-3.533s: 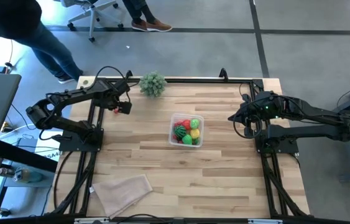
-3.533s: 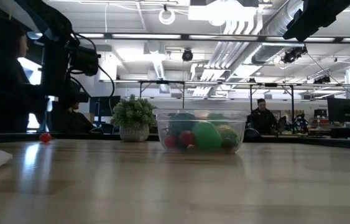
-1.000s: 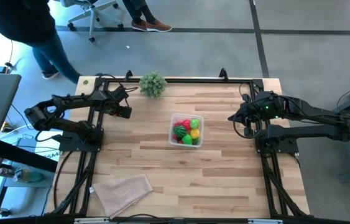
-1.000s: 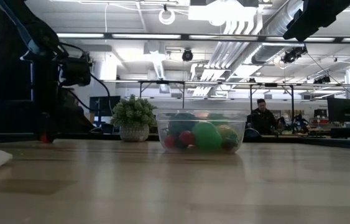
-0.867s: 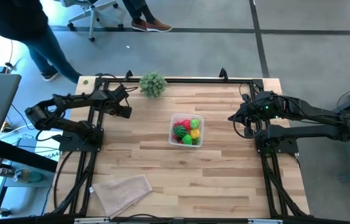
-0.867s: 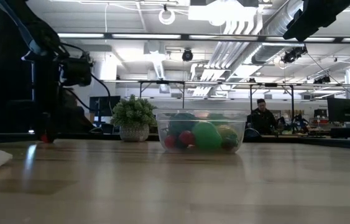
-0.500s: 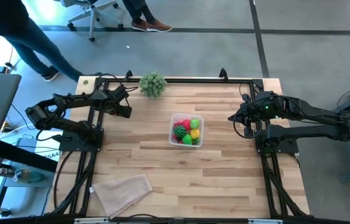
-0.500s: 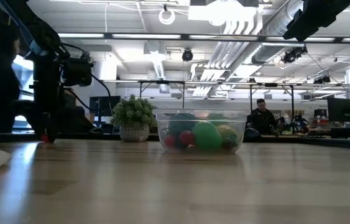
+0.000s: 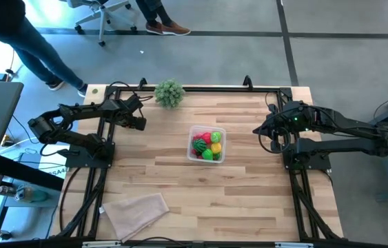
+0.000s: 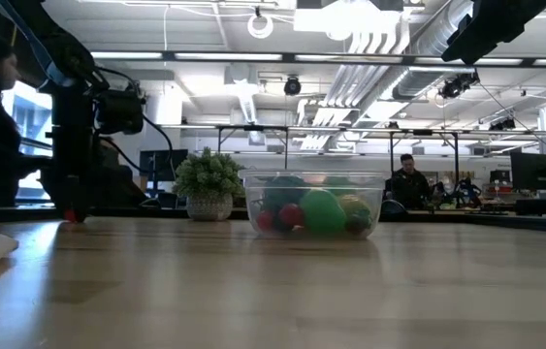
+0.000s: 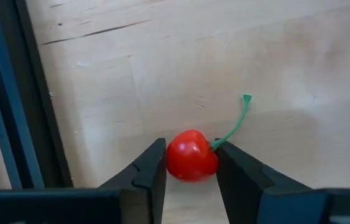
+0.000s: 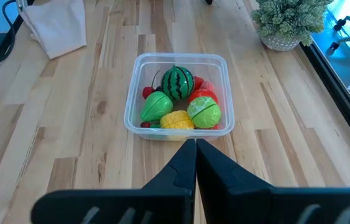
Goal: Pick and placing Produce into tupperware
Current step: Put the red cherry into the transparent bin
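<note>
Left gripper (image 11: 190, 171) pinched a red cherry (image 11: 191, 154) low at the table's (image 9: 249, 186) far left edge. Right gripper (image 12: 196, 155) was pressed together, waiting right of the tupperware (image 9: 206, 145) mid-table.

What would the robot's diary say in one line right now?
left end effector: shut on cherry near table edge | right end effector: shut, waiting | tupperware: holds produce

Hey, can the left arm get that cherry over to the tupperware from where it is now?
Probably yes. The left gripper has its fingers closed on the cherry, and bare table lies between it and the tupperware; the plant sits off to the side.
</note>
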`<state>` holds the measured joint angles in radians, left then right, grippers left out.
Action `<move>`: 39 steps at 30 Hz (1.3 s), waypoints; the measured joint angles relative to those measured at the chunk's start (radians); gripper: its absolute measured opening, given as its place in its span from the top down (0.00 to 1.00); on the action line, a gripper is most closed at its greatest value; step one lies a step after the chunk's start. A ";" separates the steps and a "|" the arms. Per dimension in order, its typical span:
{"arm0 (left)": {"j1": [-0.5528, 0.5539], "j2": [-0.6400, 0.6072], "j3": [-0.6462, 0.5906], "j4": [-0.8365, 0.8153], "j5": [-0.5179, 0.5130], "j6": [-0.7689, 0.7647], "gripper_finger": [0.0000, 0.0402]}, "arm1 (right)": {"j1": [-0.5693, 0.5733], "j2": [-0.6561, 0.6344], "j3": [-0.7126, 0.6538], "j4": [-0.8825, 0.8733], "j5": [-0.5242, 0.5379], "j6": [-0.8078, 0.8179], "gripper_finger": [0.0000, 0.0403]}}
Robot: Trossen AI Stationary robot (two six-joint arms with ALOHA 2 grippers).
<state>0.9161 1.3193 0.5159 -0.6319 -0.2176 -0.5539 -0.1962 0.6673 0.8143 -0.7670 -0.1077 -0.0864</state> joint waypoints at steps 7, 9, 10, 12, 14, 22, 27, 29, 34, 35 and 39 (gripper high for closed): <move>0.000 -0.002 0.000 0.003 0.004 0.017 0.65 | 0.000 0.000 0.000 0.000 0.000 0.000 1.00; 0.001 -0.008 0.001 0.004 0.015 0.030 0.66 | 0.000 0.000 0.000 0.000 0.000 0.000 1.00; 0.001 -0.012 0.004 0.004 0.028 0.037 0.67 | 0.000 0.000 0.000 0.000 0.000 0.000 1.00; 0.000 -0.026 0.016 0.006 0.072 0.055 0.70 | 0.000 0.000 0.000 0.000 0.000 0.000 1.00; 0.000 -0.040 0.030 0.010 0.124 0.069 0.73 | 0.000 0.000 0.000 0.000 0.000 0.000 1.00; 0.000 -0.128 0.101 0.059 0.400 0.133 0.69 | 0.000 0.000 0.000 0.000 0.000 0.000 1.00; -0.011 -0.215 0.117 0.223 0.676 0.138 0.68 | 0.000 0.000 0.000 0.000 0.000 0.000 1.00; -0.039 -0.251 0.121 0.307 0.756 0.126 0.70 | 0.000 0.000 0.000 0.000 0.000 0.000 1.00; -0.169 -0.317 0.129 0.568 0.838 0.105 0.74 | 0.000 0.000 0.000 0.000 0.000 0.000 1.00; -0.201 -0.324 0.129 0.620 0.839 0.111 0.74 | 0.000 0.000 0.000 0.000 0.000 0.000 1.00; -0.326 -0.328 0.129 0.807 0.835 0.168 0.69 | 0.000 0.000 0.000 0.000 0.000 0.000 1.00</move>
<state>0.5902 0.9910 0.6449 0.1753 0.6176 -0.3863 -0.1962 0.6674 0.8140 -0.7672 -0.1075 -0.0864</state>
